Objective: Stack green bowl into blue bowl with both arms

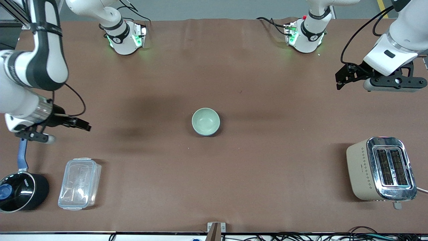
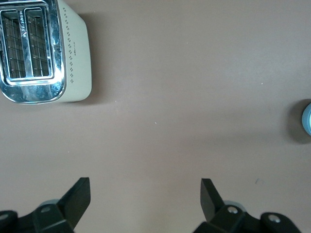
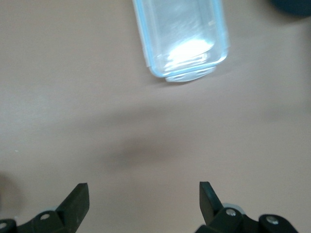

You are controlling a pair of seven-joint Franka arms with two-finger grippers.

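The green bowl (image 1: 206,121) is seen at the centre of the frame, nested in the blue bowl (image 1: 204,133), of which only a thin rim is shown beneath it, so the stacking is judged done. The left gripper (image 1: 345,77) is held at the upper right over bare table (image 1: 267,83), jaws spread wide and empty; the right gripper (image 1: 80,124) is held at mid-left, likewise spread and empty. Nothing but a retreat is called for next.

Glossy chrome-topped toaster (image 1: 381,169), clear plastic container (image 1: 79,183), matt brown table (image 1: 267,100)
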